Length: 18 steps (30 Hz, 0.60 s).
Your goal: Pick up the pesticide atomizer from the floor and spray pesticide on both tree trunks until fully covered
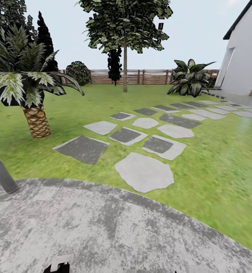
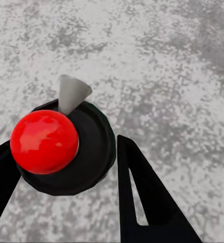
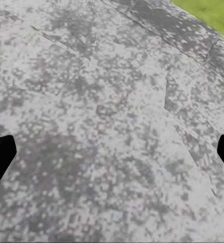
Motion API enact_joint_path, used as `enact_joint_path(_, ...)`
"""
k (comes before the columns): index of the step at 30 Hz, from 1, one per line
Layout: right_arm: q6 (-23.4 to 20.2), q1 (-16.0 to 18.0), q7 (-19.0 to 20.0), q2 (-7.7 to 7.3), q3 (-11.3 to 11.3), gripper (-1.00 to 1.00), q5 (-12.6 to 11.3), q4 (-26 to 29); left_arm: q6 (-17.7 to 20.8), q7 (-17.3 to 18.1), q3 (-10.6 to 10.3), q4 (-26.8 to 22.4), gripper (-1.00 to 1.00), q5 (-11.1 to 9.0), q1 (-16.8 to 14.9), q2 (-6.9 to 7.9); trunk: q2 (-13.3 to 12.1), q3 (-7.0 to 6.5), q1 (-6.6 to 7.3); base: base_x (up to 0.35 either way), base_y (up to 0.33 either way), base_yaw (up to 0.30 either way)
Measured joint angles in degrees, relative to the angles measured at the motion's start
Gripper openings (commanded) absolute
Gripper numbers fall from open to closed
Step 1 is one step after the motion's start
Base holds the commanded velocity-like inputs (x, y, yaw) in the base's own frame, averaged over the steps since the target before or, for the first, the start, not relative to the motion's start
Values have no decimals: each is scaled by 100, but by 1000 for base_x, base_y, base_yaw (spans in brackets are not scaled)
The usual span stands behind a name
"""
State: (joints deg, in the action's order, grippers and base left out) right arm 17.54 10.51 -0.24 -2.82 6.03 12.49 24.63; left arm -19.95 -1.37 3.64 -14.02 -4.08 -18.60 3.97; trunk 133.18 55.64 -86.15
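Left gripper (image 2: 66, 167): two black fingers (image 2: 147, 197) set either side of the pesticide atomizer (image 2: 74, 149), a round black body with a glossy red ball top and a pale grey cone nozzle; fingers close against the body, taken as clamped on it, held above mottled grey paving (image 2: 167, 61); the nozzle tip also peeps in at the near edge of the head view (image 1: 59, 261).
Right gripper (image 3: 112, 152): only two black fingertips (image 3: 0, 157) at opposite edges of its wrist view, spread wide, nothing between them; grey paving beneath, a corner of grass (image 3: 213, 12) beyond.
Paved apron (image 1: 103, 227): curved grey slab, near; a slanting grey post (image 1: 0, 170) at its left edge.
Lawn (image 1: 216, 159): green, crossed by stepping stones (image 1: 144, 172), light and dark, trailing far right towards a white house wall (image 1: 243, 64).
Palm (image 1: 36, 119): short, scaly orange-brown trunk, left.
Tree (image 1: 126, 22): far centre, thin bare trunk (image 1: 125, 72), dark leafy crown; well apart from the atomizer.
Fence (image 1: 148, 76): brown horizontal slats, far; a broad-leaved shrub (image 1: 190, 77) before it at right.
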Motion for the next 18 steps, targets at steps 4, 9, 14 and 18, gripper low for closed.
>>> enact_joint_path(4, 0, 0, 0, 3, 1, 100, 0, -2, 0, 0, 8, -2, -100, -6, -1, 18, 0, 0, 0, 339, 0, 0)
enact_joint_path(9, 0, 0, 0, 2, -2, 100, 0, -6, 1, 0, 5, 0, -100, -11, -3, 17, 0, 0, 0, 339, 0, 0)
enact_joint_path(14, 0, 0, 0, 5, 1, 100, 0, -6, 1, 0, 0, 0, -100, -8, -2, 8, 0, 0, 0, 339, 0, 0)
enact_joint_path(18, 0, 0, 0, 3, 5, 100, 0, -6, -6, 0, 0, 0, -100, -7, -1, 7, 0, 0, 0, 339, 0, 0)
